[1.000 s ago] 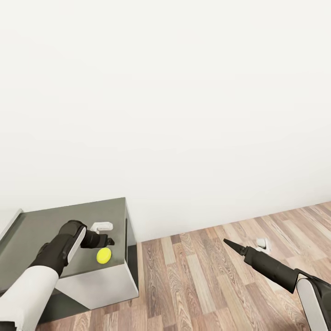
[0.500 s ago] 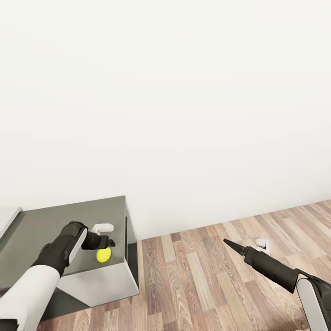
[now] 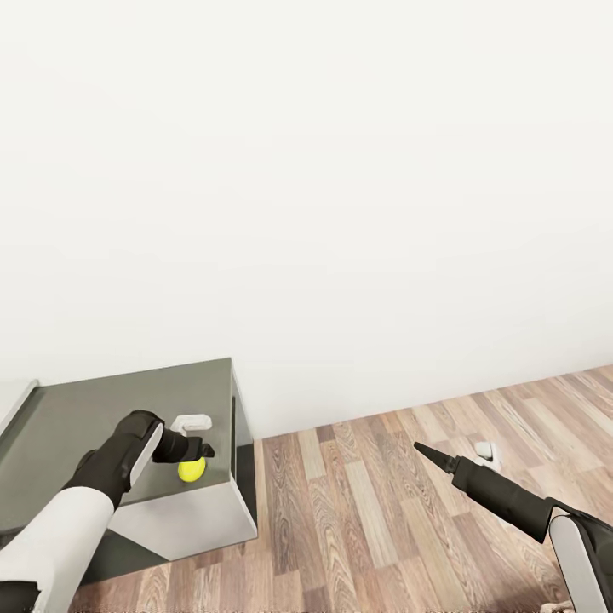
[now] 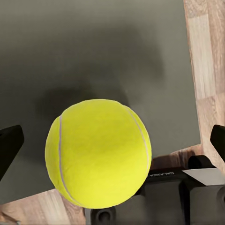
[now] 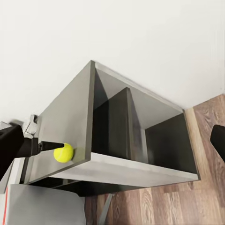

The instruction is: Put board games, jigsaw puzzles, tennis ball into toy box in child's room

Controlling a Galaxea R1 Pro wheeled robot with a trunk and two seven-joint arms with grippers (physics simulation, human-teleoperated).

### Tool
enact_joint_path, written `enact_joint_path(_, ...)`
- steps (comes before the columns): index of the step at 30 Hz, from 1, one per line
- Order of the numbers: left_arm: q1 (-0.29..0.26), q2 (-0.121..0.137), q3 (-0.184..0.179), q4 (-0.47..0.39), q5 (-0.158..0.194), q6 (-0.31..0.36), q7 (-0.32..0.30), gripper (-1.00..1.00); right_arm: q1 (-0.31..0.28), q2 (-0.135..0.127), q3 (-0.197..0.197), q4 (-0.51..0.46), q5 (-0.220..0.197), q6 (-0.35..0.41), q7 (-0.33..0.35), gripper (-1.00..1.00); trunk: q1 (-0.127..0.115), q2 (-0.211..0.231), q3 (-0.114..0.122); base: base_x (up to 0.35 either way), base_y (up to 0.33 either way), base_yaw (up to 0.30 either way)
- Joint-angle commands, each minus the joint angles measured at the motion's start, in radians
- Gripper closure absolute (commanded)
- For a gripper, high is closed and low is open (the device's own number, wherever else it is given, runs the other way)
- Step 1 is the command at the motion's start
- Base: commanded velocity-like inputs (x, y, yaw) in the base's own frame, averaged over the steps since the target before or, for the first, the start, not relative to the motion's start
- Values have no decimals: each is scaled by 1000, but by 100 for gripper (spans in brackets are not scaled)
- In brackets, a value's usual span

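So nearest the head camera, the right tool [image 3: 419, 446] hangs over the wood floor [image 3: 366, 511], pointing at nothing and carrying nothing. Its fingers stand wide apart, so I'd call it open and empty.

Over on the other side, the left tool [image 3: 201, 450] is down on the dark grey corner of the desk [image 3: 77, 426] with the tennis ball [image 3: 191, 469] right at its tip. The left wrist camera shows the ball [image 4: 98, 152] sitting between two dark fingers that stand wide apart, not touching it, so that tool is released with the ball on the desk top, near the outer edge.

Risk as I see it: close off-centre and the ball squirts out, rolls off that edge and onto the floor.

Behind it all is a bare white wall [image 3: 340, 170].
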Motion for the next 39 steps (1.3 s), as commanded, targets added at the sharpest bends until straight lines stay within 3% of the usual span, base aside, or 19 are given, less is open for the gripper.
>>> enact_joint_path(1, -1, 1, -4, 0, 3, 4, 0, -100, -1, 0, -1, 0, 0, 5, 3, -100, 1, -2, -3, 0, 0, 0)
enact_joint_path(28, -2, 0, -4, 3, -7, 12, -2, -100, -1, 0, -1, 0, 0, 5, 3, -100, 1, -2, -38, 0, 0, 0)
enact_joint_path(29, -2, -1, -4, 3, -6, 12, -2, 100, -1, 0, -1, 0, 0, 5, 3, -100, 1, -2, -38, 0, 0, 0)
enact_joint_path(39, -2, 1, -5, 3, -7, 11, -4, 100, -1, 0, -1, 0, 0, 5, 3, -100, 1, -2, -39, 0, 0, 0)
